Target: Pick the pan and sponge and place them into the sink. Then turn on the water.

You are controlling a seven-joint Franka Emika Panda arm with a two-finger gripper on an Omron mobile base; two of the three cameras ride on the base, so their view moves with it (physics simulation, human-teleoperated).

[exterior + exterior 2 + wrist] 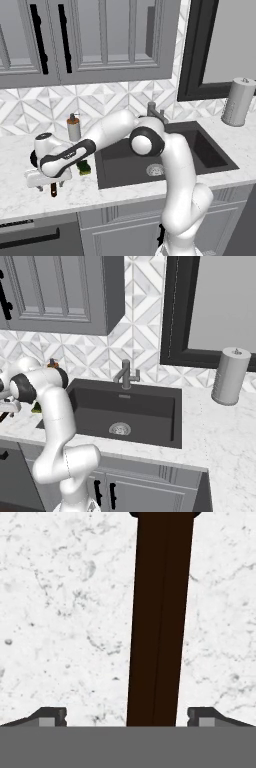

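Hand view: pan handle (160,619) runs as a dark-brown bar from the top edge down between the two fingertips (51,716), which stand wide apart, one on each side, not touching it; white marble counter (65,612) underneath. Left base view: gripper (47,180) hangs low over the counter left of the sink (165,150), handle end (53,190) poking out below it. Sponge (85,167) lies on the counter just beside the sink's left rim. Soap bottle (74,128) stands behind it. Faucet (125,374) at the sink's back rim.
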